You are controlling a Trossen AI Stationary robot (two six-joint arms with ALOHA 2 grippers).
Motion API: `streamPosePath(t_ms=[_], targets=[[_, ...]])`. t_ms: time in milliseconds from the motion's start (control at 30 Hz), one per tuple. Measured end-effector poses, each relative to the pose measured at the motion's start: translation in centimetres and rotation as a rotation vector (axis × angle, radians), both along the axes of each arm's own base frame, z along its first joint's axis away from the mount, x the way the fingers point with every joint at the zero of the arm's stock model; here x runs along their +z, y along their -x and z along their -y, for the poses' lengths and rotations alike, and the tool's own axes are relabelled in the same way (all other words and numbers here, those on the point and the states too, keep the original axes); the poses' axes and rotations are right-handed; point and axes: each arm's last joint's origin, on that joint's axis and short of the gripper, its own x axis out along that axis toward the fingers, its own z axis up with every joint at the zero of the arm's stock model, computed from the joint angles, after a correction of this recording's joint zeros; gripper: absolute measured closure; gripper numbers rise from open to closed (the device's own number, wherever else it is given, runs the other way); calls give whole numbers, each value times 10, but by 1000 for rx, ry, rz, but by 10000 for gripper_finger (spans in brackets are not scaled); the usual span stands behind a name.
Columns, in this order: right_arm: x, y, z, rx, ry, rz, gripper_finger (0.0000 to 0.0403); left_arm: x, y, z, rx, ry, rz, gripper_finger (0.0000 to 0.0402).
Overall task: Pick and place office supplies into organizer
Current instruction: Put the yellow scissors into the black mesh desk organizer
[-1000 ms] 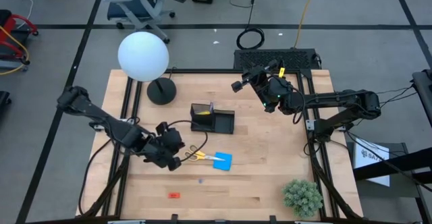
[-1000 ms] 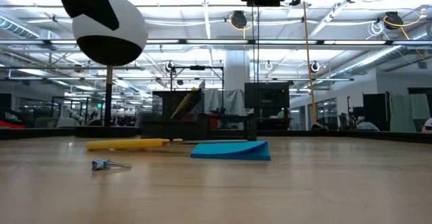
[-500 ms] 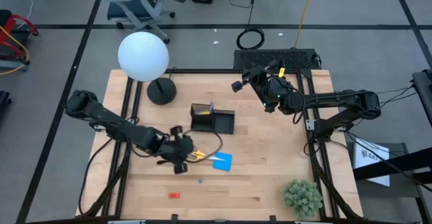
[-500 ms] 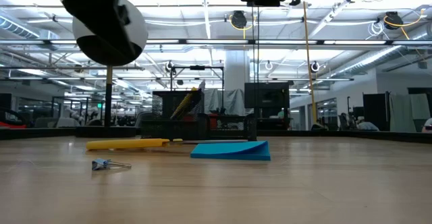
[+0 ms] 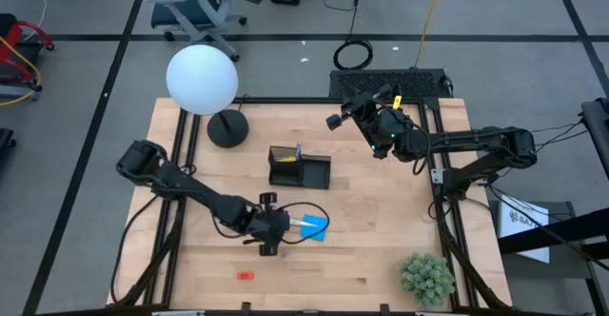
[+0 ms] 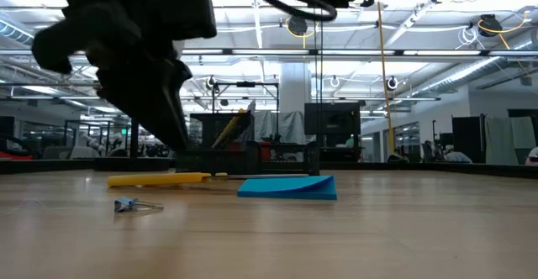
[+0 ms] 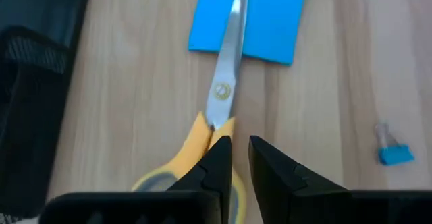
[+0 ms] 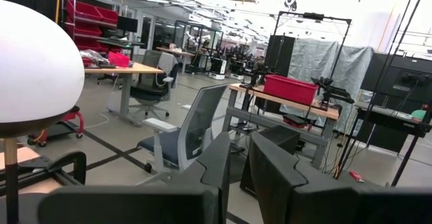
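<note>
The yellow-handled scissors (image 7: 202,140) lie flat on the table, their blades (image 7: 233,42) resting on the bright blue square pad (image 7: 250,15) (image 5: 314,227). My left gripper (image 7: 239,153) (image 5: 278,228) hangs slightly open just above the scissor handles and hides them in the high view. In the low view its fingers (image 6: 172,119) end above the scissors (image 6: 160,178). The black organizer (image 5: 298,168) stands farther back with a yellow item (image 6: 234,128) leaning in it. My right gripper (image 8: 239,146) (image 5: 335,121) waits shut, raised over the far right of the table.
A small blue binder clip (image 7: 391,153) (image 6: 134,204) lies near the scissors. A red piece (image 5: 245,275) sits by the near edge. The white ball lamp (image 5: 202,78) with its black round base (image 5: 226,128) stands far left, the green plant ball (image 5: 425,278) near right.
My left gripper has travelled toward the table's right and a little nearer, from beside the scissors' handle end to over them by the blue pad, and has come lower into the low view. The scissors and pad have stayed put.
</note>
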Motion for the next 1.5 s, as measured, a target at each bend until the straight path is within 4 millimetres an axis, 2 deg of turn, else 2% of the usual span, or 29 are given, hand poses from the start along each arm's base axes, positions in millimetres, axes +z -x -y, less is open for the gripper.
streamPosePath(t_ms=[167,367,467,567,767,933,1500], targets=[[0,0,0,0,0,0,355,-1,0,10,4,-45,59,315],[0,0,0,0,0,0,355,3,2,21,14,-104,146,234],[0,0,0,0,0,0,355,-2,3,27,11,-152,154,201],[0,0,0,0,0,0,355,-13,2,32,36,-206,171,184],[0,0,0,0,0,0,355,-39,1,42,35,-260,161,189],[0,0,0,0,0,0,355,-50,0,42,51,-328,169,206],[0,0,0,0,0,0,355,-52,-10,27,25,-381,137,215]])
